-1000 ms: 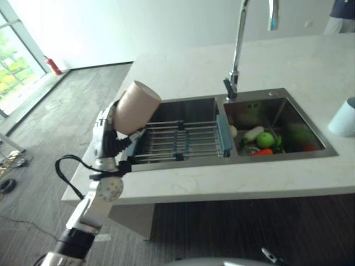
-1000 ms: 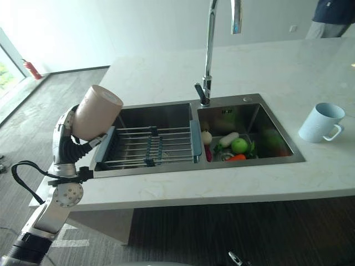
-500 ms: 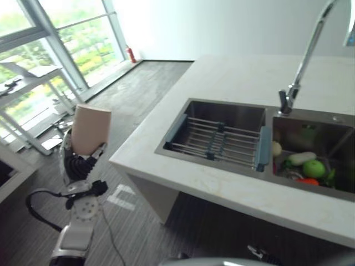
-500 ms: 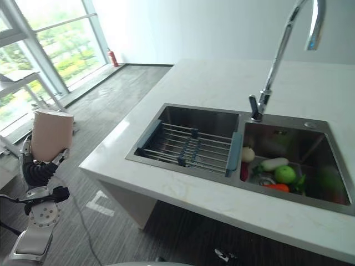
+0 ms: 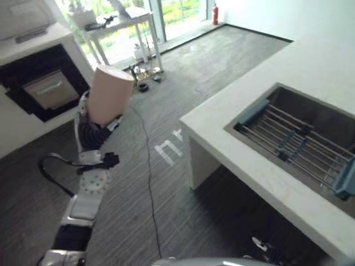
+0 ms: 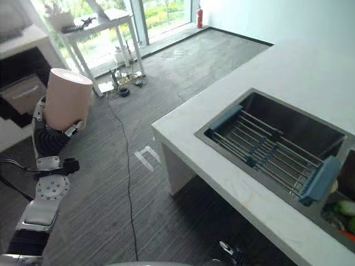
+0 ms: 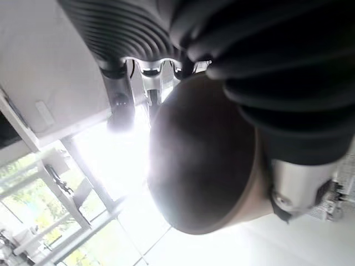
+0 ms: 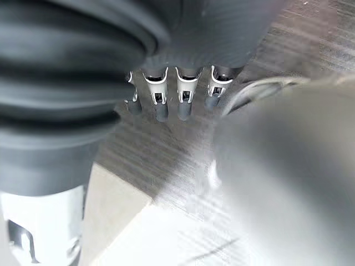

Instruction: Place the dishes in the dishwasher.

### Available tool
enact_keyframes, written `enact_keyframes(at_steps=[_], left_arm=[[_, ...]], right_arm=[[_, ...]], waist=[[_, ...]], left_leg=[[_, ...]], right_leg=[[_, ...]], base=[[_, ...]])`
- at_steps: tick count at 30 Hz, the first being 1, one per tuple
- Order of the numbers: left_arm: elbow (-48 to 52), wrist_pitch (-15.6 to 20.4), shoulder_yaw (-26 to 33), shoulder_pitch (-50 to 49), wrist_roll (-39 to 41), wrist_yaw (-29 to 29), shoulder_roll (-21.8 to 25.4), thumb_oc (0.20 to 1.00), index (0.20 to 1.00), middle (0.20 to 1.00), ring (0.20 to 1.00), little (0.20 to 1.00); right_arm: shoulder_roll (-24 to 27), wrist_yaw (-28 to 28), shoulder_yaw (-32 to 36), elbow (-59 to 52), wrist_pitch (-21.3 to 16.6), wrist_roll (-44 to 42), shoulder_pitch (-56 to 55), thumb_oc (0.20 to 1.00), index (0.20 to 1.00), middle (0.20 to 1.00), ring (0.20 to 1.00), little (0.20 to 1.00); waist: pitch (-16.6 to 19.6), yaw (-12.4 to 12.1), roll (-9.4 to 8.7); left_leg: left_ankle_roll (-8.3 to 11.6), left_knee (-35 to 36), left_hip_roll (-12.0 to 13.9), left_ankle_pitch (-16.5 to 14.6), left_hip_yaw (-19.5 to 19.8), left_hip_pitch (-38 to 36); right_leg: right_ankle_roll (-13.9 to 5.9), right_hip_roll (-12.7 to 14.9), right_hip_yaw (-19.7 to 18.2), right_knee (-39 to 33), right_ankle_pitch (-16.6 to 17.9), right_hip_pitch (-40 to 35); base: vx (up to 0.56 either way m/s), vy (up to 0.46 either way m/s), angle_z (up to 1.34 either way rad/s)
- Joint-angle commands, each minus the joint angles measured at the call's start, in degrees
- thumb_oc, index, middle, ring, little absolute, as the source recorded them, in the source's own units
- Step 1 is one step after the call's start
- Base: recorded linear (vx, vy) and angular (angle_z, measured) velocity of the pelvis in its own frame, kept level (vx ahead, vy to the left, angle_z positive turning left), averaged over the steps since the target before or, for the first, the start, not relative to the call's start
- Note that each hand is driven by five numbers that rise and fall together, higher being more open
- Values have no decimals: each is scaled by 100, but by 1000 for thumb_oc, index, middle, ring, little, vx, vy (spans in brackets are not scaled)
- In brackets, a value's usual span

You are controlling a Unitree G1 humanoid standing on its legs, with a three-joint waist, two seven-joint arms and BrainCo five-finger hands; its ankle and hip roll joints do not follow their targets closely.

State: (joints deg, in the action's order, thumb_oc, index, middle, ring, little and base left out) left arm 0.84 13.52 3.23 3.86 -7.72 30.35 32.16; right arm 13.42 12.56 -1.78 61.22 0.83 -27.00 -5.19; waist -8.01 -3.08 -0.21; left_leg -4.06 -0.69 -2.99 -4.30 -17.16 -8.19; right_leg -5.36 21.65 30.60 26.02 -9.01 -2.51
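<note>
Cup (image 5: 110, 94), beige and upside down, sits at the left of the frame over the grey floor (image 5: 166, 183), gripped from below by the left hand (image 5: 89, 130). In the right wrist view the right hand (image 8: 166, 102) hangs with relaxed fingers. The white bench (image 6: 233, 183) with its sink (image 6: 272, 141) lies at the right, a dark dishwasher opening (image 5: 47, 88) at the upper left.

The left hand (image 5: 91, 130) is raised, fingers curled in a grasp; the right hand (image 8: 166, 100) hangs with fingers straight.
</note>
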Motion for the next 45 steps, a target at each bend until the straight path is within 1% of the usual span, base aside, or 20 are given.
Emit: enact_keyframes(at_steps=[1, 2, 3, 4, 5, 6, 7, 9, 10, 11, 13, 14, 15, 16, 18, 22, 26, 30, 38, 45], left_arm=[[446, 284, 270, 100, -166, -60, 196, 200, 200, 200, 200, 200], [438, 278, 202, 155, -216, -95, 195, 200, 200, 200, 200, 200], [400, 349, 83, 216, -211, -122, 183, 200, 200, 200, 200, 200], [340, 473, -156, 367, -185, -203, 138, 200, 200, 200, 200, 200], [362, 463, -323, 465, -240, -204, 77, 200, 200, 200, 200, 200], [272, 333, -549, 667, -375, -250, 57, 200, 200, 200, 200, 200], [213, 341, -594, 691, -371, -199, 103, 200, 200, 200, 200, 200], [315, 319, -553, 625, -386, -264, 71, 200, 200, 200, 200, 200], [373, 305, -522, 591, -390, -298, 61, 200, 200, 200, 200, 200], [563, 208, -404, 445, -443, -451, 32, 200, 200, 200, 200, 200], [690, 170, -276, 287, -334, -569, 56, 200, 200, 200, 200, 200], [728, 187, -251, 262, -304, -623, 47, 200, 200, 200, 200, 200], [739, 191, -244, 254, -294, -640, 44, 200, 200, 200, 200, 200], [770, 287, -319, 330, -222, -810, 21, 200, 200, 200, 200, 200], [749, 333, -513, 425, -263, -837, 23, 200, 200, 200, 200, 200], [728, 242, -604, 521, -308, -840, 45, 200, 200, 200, 200, 200], [615, 252, -673, 572, -324, -871, 89, 200, 200, 200, 200, 200], [588, 288, -751, 612, -383, -838, 83, 200, 200, 200, 200, 200], [590, 201, -736, 582, -315, -778, 99, 200, 200, 200, 200, 200], [615, 86, -634, 500, -271, -546, 10, 200, 200, 200, 200, 200]], right_arm=[[-32, -56, -93, -62, 13, -20, -160, 1000, 1000, 1000, 1000, 1000], [-23, -33, -84, -54, -7, -4, -158, 1000, 1000, 1000, 1000, 1000], [-14, 35, -88, 7, -42, -25, -147, 1000, 1000, 1000, 1000, 1000], [-1, 125, -109, 159, -174, -136, -138, 1000, 1000, 1000, 1000, 1000], [36, 233, -133, 221, -240, -205, -131, 1000, 1000, 1000, 1000, 1000], [136, 426, -160, 186, -47, -158, -68, 1000, 1000, 1000, 1000, 1000], [162, 503, -220, 254, -26, -206, 4, 1000, 1000, 1000, 1000, 1000], [204, 569, -288, 293, 80, -211, 90, 1000, 1000, 1000, 1000, 1000], [214, 562, -291, 285, 114, -202, 110, 1000, 1000, 1000, 1000, 1000], [220, 514, -341, 321, 232, -154, 173, 1000, 1000, 1000, 1000, 1000], [228, 465, -393, 374, 309, -128, 198, 1000, 1000, 1000, 1000, 1000], [230, 449, -395, 384, 310, -157, 199, 1000, 1000, 1000, 1000, 1000], [231, 442, -398, 382, 310, -164, 197, 1000, 1000, 1000, 1000, 1000], [245, 397, -347, 400, 175, -333, 107, 1000, 1000, 1000, 1000, 1000], [296, 450, -249, 402, 118, -542, 82, 1000, 1000, 1000, 1000, 1000], [261, 676, -296, 350, -10, -434, 43, 1000, 1000, 1000, 1000, 1000], [214, 691, -402, 240, -48, -590, 41, 1000, 1000, 1000, 1000, 1000], [189, 640, -449, 95, 17, -581, 47, 1000, 1000, 1000, 1000, 1000], [149, 576, -435, 90, 140, -549, 26, 1000, 1000, 1000, 1000, 1000], [121, 598, -329, 308, 167, -322, -41, 1000, 1000, 1000, 1000, 1000]], waist=[[26, -7, 228], [8, 37, 233], [3, 94, 204], [34, 229, 137], [104, 314, 105], [225, 475, 11], [249, 405, -19], [286, 270, -39], [294, 234, -48], [330, 122, -67], [378, 19, -60], [385, 6, -54], [386, 8, -53], [417, 116, -43], [421, 261, -17], [484, 337, 9], [557, 393, 21], [564, 444, 36], [586, 450, 42], [583, 391, 21]], left_leg=[[134, -414, 166, -489, 367, 116], [80, -376, 117, -465, 473, 123], [65, -328, 75, -401, 668, 153], [40, -339, 37, -247, 1106, 308], [72, -326, 22, -200, 1427, 379], [56, -403, -107, -420, 1934, 405], [112, -331, -53, -330, 1935, 400], [256, -332, 55, -240, 1918, 446], [284, -356, 71, -240, 1919, 468], [354, -430, 87, -267, 1960, 512], [398, -480, 62, -264, 2014, 577], [422, -489, 83, -254, 1954, 595], [429, -494, 91, -253, 1935, 601], [510, -410, 273, -184, 1427, 581], [573, -330, 420, -131, 1150, 526], [579, -173, 456, -105, 1044, 422], [559, -40, 448, -81, 1002, 335], [544, 6, 440, -81, 951, 287], [518, 62, 433, -90, 874, 212], [552, 179, 463, -21, 844, 183]], right_leg=[[-332, -241, -340, 523, 1002, 289], [-349, -251, -615, 877, 1040, 440], [-320, -468, -1044, 922, 964, 582], [-145, -1056, -1596, 211, 885, 685], [-86, -1255, -1926, -509, 759, 608], [-252, -1469, -2687, -997, 910, 885], [-240, -1489, -2567, -1212, 790, 766], [-151, -1520, -2373, -1621, 549, 403], [-139, -1517, -2341, -1705, 516, 319], [-90, -1534, -2294, -2013, 511, 63], [-45, -1576, -2275, -2249, 553, -73], [-36, -1576, -2218, -2297, 561, -108], [-33, -1576, -2201, -2309, 565, -116], [-43, -1535, -1919, -2453, 606, -194], [-43, -1514, -1901, -2516, 625, -234], [-68, -1512, -1896, -2533, 608, -283], [-93, -1524, -1963, -2526, 586, -290], [-113, -1524, -2017, -2519, 584, -295], [-142, -1501, -1994, -2555, 596, -355], [-162, -1458, -1827, -2587, 598, -414]], base=[[-10, 427, 79], [-34, 273, 180], [-99, -10, 205], [-67, -176, 304], [75, -318, 389], [146, -285, 434], [131, -252, 392], [26, -160, 166], [74, -184, 48], [87, -176, 15], [88, -182, 5], [46, -102, -37], [29, -51, -73], [39, -3, -50], [53, 25, -46], [50, 28, -30], [33, 11, -8], [-1, 3, -1], [-3, 4, -3], [-16, 35, 4]])
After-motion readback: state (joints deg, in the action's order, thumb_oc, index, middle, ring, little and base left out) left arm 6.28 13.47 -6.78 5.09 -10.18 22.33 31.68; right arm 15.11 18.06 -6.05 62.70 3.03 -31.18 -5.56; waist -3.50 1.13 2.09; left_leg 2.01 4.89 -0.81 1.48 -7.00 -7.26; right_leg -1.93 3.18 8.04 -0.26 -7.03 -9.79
